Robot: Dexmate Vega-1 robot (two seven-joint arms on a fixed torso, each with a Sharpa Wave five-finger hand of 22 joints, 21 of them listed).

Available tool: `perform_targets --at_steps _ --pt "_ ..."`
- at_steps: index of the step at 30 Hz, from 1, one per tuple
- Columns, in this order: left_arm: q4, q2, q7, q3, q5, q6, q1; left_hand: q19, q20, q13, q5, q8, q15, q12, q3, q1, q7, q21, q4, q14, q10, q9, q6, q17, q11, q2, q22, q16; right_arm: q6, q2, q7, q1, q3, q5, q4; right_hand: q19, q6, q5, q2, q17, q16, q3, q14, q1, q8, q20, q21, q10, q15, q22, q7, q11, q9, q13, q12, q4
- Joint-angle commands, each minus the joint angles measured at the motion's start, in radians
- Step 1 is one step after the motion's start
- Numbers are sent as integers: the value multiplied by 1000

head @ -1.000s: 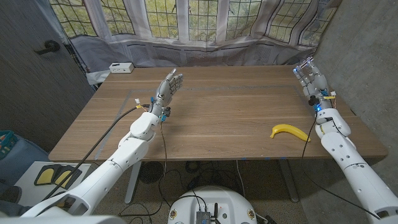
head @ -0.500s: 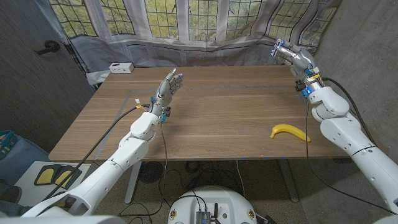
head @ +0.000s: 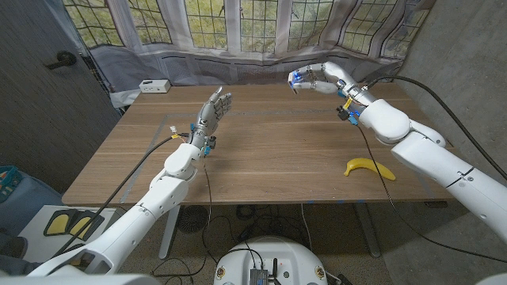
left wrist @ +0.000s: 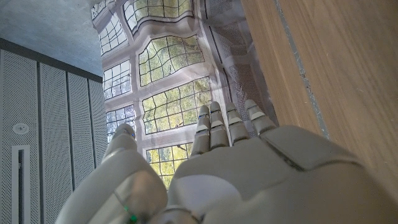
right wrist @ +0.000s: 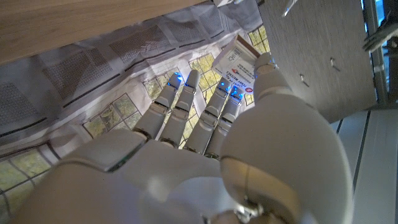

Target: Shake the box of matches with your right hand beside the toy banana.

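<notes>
Banana (head: 369, 167) first, since it marks my spot: the yellow toy lies near the counter's (head: 277, 150) front edge on my right side, curved, resting on the wood with nothing touching it. My left hand (head: 214, 111) stands further in on the left half of the counter, palm upright, fingers (left wrist: 225, 124) straight and slightly apart, grasping nothing; it has no part in this step and does best by keeping where it is.

My right hand (head: 317, 79) is raised above the far part of the counter, well apart from the banana and closer to the window side. It holds the box of matches (right wrist: 236, 62): the wrist view shows a small printed carton pinned between my thumb and the fingertips (right wrist: 180, 93), one corner poking out past them.

As I judge it, the shake itself is under way or about to be, but the place is off. To do it well I should bring the hand nearer and lower, down to just beside the banana without brushing it, then shake with short wrist flicks, not big arm sweeps. The pinch is on a light, smooth carton, so I should keep firm pressure on both faces; a loose hold could let it slip out or slide its tray open.
</notes>
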Motion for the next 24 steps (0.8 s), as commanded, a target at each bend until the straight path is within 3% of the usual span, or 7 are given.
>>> perform_targets --at_steps 1,24 --pt "-13 10 0 -9 -6 -2 13 -3 5 3 -2 0 3 -3 6 4 -1 4 -1 1 6 4 6 3 -2 2 4 2 -103 -6 -3 21 -87 -756 -65 1 49 10 34 -2 -4 4 9 24 3 -7 1 12 -82 2 -40 -1 2 3 2 6" --pt "-4 12 -14 -14 -16 -13 18 -2 6 3 -2 0 2 -3 7 4 1 4 -1 1 6 4 9 3 -1 3 4 2 -189 -23 44 -20 -52 -737 -113 2 54 14 40 -2 -8 2 10 19 2 -4 2 15 -79 1 -40 -1 1 3 2 8"
